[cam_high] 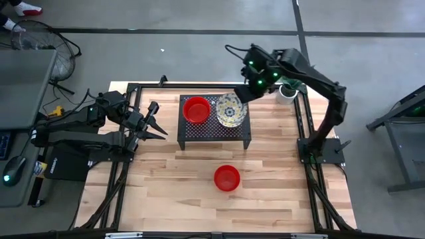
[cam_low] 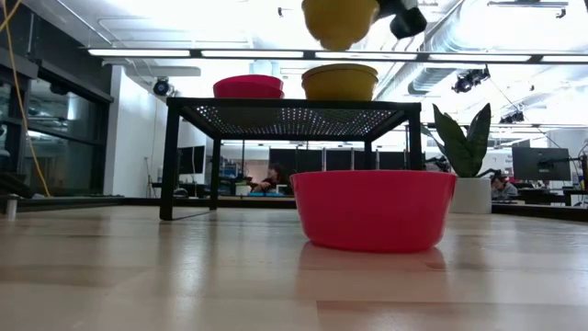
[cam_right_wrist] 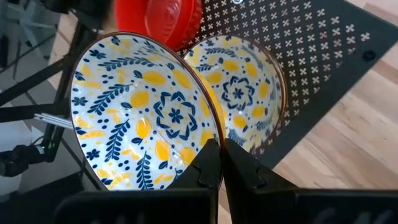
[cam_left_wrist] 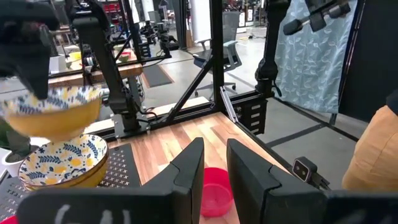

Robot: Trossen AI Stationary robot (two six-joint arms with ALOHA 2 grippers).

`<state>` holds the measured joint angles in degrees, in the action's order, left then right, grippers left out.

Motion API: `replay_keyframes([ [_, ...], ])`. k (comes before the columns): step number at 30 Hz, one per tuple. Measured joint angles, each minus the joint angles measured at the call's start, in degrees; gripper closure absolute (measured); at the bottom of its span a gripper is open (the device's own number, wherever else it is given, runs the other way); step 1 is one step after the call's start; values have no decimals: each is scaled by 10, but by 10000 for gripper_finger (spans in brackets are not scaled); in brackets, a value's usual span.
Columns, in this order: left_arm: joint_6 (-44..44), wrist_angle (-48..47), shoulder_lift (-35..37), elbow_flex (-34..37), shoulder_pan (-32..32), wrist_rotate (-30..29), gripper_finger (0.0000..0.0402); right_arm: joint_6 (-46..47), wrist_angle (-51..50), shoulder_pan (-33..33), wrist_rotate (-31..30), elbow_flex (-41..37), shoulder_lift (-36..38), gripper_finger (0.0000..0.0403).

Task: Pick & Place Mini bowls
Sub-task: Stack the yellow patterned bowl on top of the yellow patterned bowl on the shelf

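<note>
A black perforated stand (cam_high: 214,133) stands mid-table. On it sit red mini bowls (cam_high: 196,109), seemingly two stacked (cam_low: 248,86), and cream-yellow mini bowls with a blue floral inside (cam_high: 230,111), also seemingly stacked (cam_left_wrist: 62,163). My right gripper (cam_high: 247,93) is shut on another floral bowl (cam_right_wrist: 143,118) just above that stack; it also shows in the low view (cam_low: 340,18). One red bowl (cam_high: 226,178) rests on its base on the table nearer the front. My left gripper (cam_high: 158,123) is open and empty to the left of the stand. My right gripper pinches the floral bowl's rim (cam_right_wrist: 210,138), one finger inside the bowl and one outside. The fingers come from above, slanting down. The bowl hangs lifted clear above the floral bowls on the stand (cam_left_wrist: 53,115), roughly upright.
A small white pot with a green plant (cam_high: 287,91) stands at the table's far right, close to my right arm; it also shows in the low view (cam_low: 469,175). Bare wood lies around the red bowl on the table (cam_low: 372,210).
</note>
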<state>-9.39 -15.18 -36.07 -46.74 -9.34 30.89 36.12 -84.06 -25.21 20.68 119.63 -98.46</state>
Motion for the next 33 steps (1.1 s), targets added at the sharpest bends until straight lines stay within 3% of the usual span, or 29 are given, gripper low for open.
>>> replay_keyframes([
  [18,-1,-5,0,0,0,0,337,-57,-25,-36,4,-5,-40,403],
  [33,4,-5,0,0,0,-1,337,-10,-21,-18,-43,-5,-40,403],
])
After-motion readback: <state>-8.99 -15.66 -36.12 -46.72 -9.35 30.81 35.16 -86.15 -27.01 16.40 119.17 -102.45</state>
